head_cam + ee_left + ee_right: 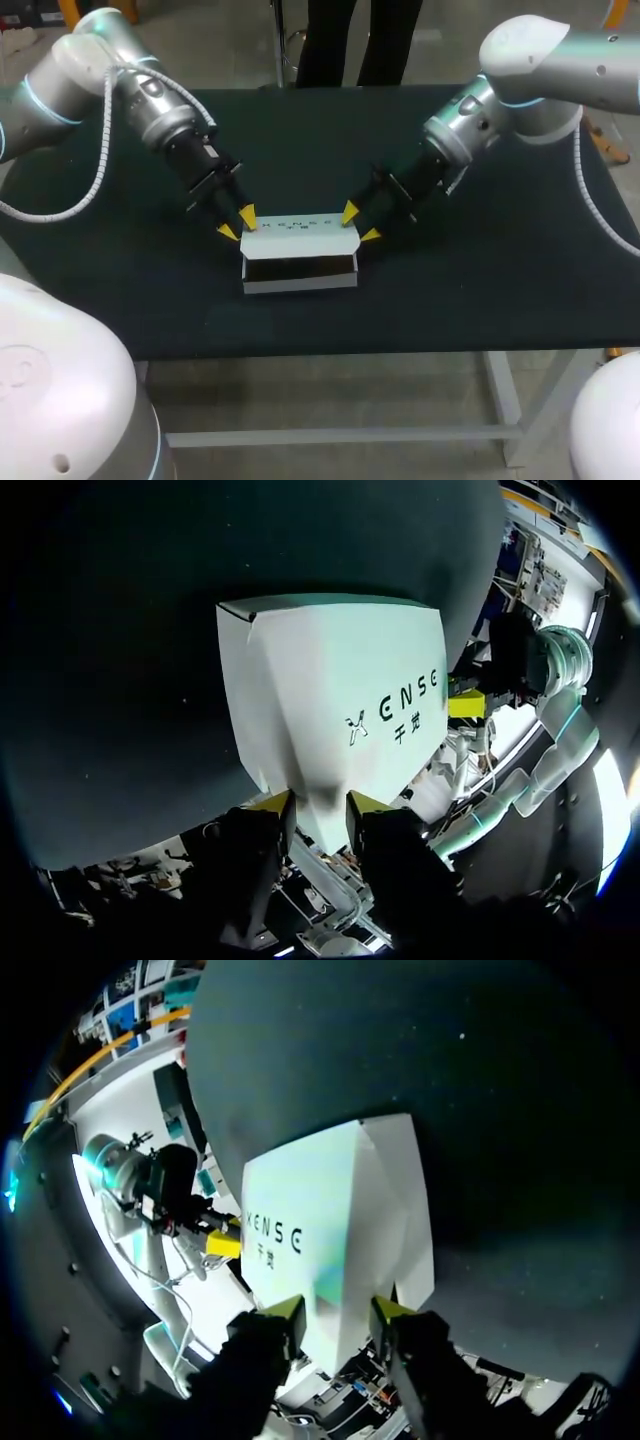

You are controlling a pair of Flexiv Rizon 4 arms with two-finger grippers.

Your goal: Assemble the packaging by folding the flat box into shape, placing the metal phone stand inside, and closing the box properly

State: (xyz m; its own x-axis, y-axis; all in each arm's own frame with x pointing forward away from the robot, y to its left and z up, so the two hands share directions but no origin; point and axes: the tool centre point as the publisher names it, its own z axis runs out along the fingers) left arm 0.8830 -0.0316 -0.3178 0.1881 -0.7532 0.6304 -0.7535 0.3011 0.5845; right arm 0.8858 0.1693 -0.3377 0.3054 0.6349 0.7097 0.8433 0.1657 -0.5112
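Left gripper [318, 805]: fingers clamped on the narrow end of a white box [330, 700], one yellow tip against each side of the cardboard. From this wrist the box runs straight ahead of the fingers, its printed face toward the camera. A yellow tip of the other gripper shows just past its far end.

Right gripper [338, 1310]: the same at the opposite end, its fingers closed on the cardboard from two sides, the box stretching away ahead of them.

Head view: the box lies near the middle of the dark table [480, 280], closer to the near edge, directly between the two grippers. Its long axis runs side to side, from one gripper to the other. A dark opening faces the table's near edge, with a low white wall in front of it. The printed white panel sits on the far side. What is inside cannot be made out.

Left arm [150, 100] comes in from the far left corner, angled down and inward to the box's left end. Right arm [480, 110] mirrors it from the far right corner. The wrists tilt toward each other.
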